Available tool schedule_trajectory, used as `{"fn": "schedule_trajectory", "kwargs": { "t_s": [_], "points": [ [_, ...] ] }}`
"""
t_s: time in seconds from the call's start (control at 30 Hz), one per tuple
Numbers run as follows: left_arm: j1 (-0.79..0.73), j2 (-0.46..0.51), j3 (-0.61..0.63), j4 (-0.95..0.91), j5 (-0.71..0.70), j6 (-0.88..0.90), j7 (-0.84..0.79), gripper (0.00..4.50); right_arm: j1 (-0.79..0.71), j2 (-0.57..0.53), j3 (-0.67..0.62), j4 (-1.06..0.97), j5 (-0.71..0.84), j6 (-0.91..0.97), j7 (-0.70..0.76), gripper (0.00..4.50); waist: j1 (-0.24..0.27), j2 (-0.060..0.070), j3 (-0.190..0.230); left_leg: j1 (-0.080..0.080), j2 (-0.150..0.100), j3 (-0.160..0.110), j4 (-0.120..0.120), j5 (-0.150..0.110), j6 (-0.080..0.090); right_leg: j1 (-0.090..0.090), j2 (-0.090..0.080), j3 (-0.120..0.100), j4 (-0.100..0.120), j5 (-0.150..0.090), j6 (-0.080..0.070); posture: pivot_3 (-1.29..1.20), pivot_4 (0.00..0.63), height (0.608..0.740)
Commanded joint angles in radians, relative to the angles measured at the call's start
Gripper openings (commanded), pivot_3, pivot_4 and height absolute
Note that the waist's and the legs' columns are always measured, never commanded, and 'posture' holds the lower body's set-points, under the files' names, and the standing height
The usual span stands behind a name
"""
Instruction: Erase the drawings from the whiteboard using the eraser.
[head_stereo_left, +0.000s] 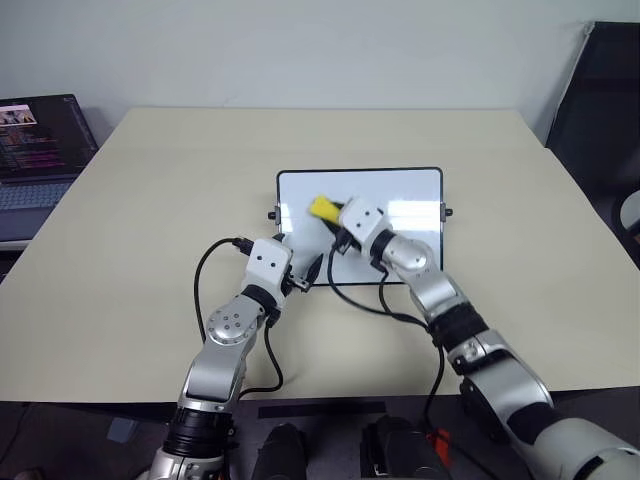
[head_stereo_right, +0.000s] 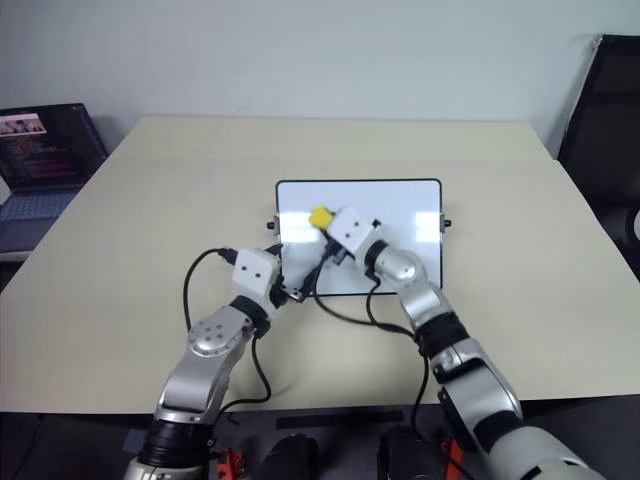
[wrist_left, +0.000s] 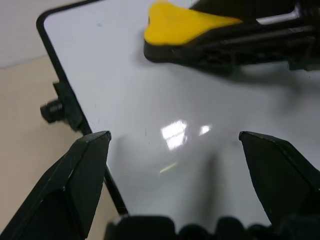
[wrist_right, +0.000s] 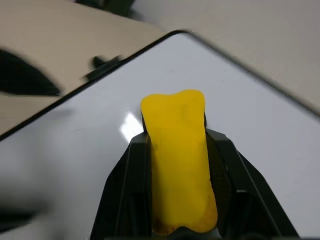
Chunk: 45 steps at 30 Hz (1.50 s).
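Observation:
The whiteboard (head_stereo_left: 400, 190) lies flat in the middle of the beige table, glossy white inside a thin black frame. My right gripper (head_stereo_left: 330, 212) is shut on the yellow eraser (head_stereo_left: 323, 207) and holds it low over the board's left half; the eraser (wrist_right: 177, 150) sticks out between the two black fingers. My left gripper (head_stereo_left: 308, 272) is open at the board's near left corner. One of its fingers (wrist_left: 75, 180) is over the frame's edge and the other over the white surface. The drawings are out of view.
An open laptop (head_stereo_left: 40, 140) stands off the table's far left corner. A dark chair (head_stereo_left: 610, 100) is at the right. Black cables (head_stereo_left: 205, 270) loop from both wrists over the table near the board's front edge. A small black knob (head_stereo_left: 447, 212) sticks out from the board's right side.

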Motion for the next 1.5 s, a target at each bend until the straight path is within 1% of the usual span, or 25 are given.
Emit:
{"fn": "schedule_trajectory", "kwargs": {
  "t_s": [0.03,0.13,0.27,0.33,0.43,0.53,0.63,0.7,0.83,0.9,1.0,1.17,1.37,1.5],
  "points": [
    [-0.016,-0.005,-0.003,-0.061,0.001,0.000,0.008,4.50,0.030,-0.023,-0.024,-0.076,0.018,0.047,0.021,1.12,0.000,0.000,0.000,0.000,0.000,0.000,0.000,0.000,0.000,0.000,0.000,0.000,0.000,0.000,0.000,0.00,0.150,0.740],
    [-0.021,-0.011,-0.011,-0.060,-0.001,-0.001,0.004,4.50,0.058,-0.050,-0.072,-0.154,0.051,0.068,0.006,1.12,0.004,0.000,0.000,0.000,-0.001,0.000,0.001,0.000,0.000,0.000,0.000,0.000,0.000,0.000,0.000,0.00,0.150,0.740],
    [-0.025,-0.019,-0.019,-0.061,-0.022,-0.017,-0.021,4.50,0.117,-0.090,-0.153,-0.325,0.118,0.123,-0.002,1.12,0.005,0.000,0.000,-0.005,-0.001,-0.001,0.000,0.000,0.000,-0.002,0.000,-0.001,-0.002,-0.001,0.001,0.00,0.150,0.740],
    [-0.028,-0.020,-0.027,-0.072,-0.042,-0.017,-0.045,4.50,0.159,-0.115,-0.187,-0.448,0.140,0.179,-0.006,1.12,0.004,0.000,0.000,-0.009,-0.001,0.000,0.000,0.000,0.000,-0.006,0.000,-0.001,-0.002,-0.001,0.002,0.00,0.150,0.740],
    [-0.040,-0.023,-0.052,-0.087,-0.084,-0.017,-0.103,4.50,0.246,-0.164,-0.238,-0.637,0.153,0.287,-0.016,1.12,0.005,0.000,0.000,-0.014,-0.001,-0.001,0.000,-0.001,-0.002,-0.010,0.000,-0.001,-0.002,-0.001,0.002,0.00,0.150,0.740],
    [-0.053,-0.023,-0.069,-0.090,-0.118,-0.016,-0.150,4.50,0.307,-0.194,-0.269,-0.762,0.162,0.378,-0.033,1.12,0.005,0.000,0.000,-0.015,-0.001,-0.001,0.000,-0.001,-0.002,-0.012,0.000,-0.001,-0.002,-0.001,0.002,0.00,0.150,0.740],
    [-0.113,-0.004,-0.123,-0.052,-0.167,-0.032,-0.290,4.50,0.436,-0.248,-0.375,-0.971,0.171,0.549,-0.061,1.12,0.009,0.000,0.000,-0.015,-0.002,-0.001,0.000,-0.001,-0.002,-0.012,0.000,-0.001,-0.001,-0.001,0.002,0.00,0.150,0.740],
    [-0.155,0.005,-0.141,-0.015,-0.196,-0.034,-0.365,4.50,0.498,-0.281,-0.443,-1.065,0.171,0.668,-0.079,1.12,0.009,0.000,0.000,-0.016,-0.003,-0.002,0.000,-0.001,-0.002,-0.012,0.001,-0.002,-0.001,-0.001,0.002,0.00,0.150,0.740],
    [-0.210,0.015,-0.178,0.053,-0.202,-0.057,-0.461,4.50,0.559,-0.321,-0.536,-1.138,0.195,0.853,-0.098,1.12,-0.001,0.000,0.000,-0.015,-0.005,0.002,0.002,-0.001,-0.002,-0.012,0.001,-0.001,-0.001,-0.001,0.004,0.00,0.150,0.740],
    [-0.231,0.017,-0.194,0.089,-0.201,-0.074,-0.500,4.50,0.585,-0.330,-0.571,-1.152,0.208,0.914,-0.106,1.12,-0.003,0.000,0.000,-0.014,-0.004,0.002,0.001,-0.001,-0.002,-0.012,0.001,-0.001,-0.001,-0.001,0.004,0.00,0.150,0.740],
    [-0.260,0.025,-0.227,0.154,-0.189,-0.109,-0.570,4.50,0.621,-0.307,-0.613,-1.153,0.221,0.985,-0.138,1.12,-0.002,0.000,0.000,-0.014,-0.004,0.001,0.001,-0.001,-0.002,-0.012,0.003,-0.001,-0.001,-0.001,0.003,0.00,0.150,0.740],
    [-0.284,0.052,-0.268,0.212,-0.196,-0.128,-0.692,4.50,0.640,-0.250,-0.645,-1.124,0.266,1.054,-0.180,1.12,-0.002,0.000,0.000,-0.015,-0.004,0.002,0.001,-0.001,-0.002,-0.013,0.003,-0.001,-0.001,-0.001,0.003,0.00,0.150,0.740],
    [-0.293,0.050,-0.268,0.229,-0.196,-0.126,-0.726,4.50,0.616,-0.259,-0.652,-1.075,0.289,1.070,-0.196,1.12,-0.001,0.000,0.000,-0.015,-0.004,0.002,0.001,-0.001,-0.002,-0.013,0.003,-0.001,-0.001,-0.001,0.003,0.00,0.150,0.740],
    [-0.285,0.051,-0.267,0.223,-0.188,-0.124,-0.722,4.50,0.604,-0.286,-0.648,-1.030,0.295,1.052,-0.192,1.12,0.000,0.000,0.000,-0.015,-0.004,0.002,0.001,-0.001,-0.002,-0.013,0.003,-0.001,-0.001,-0.001,0.003,0.00,0.150,0.740]
  ]
}}
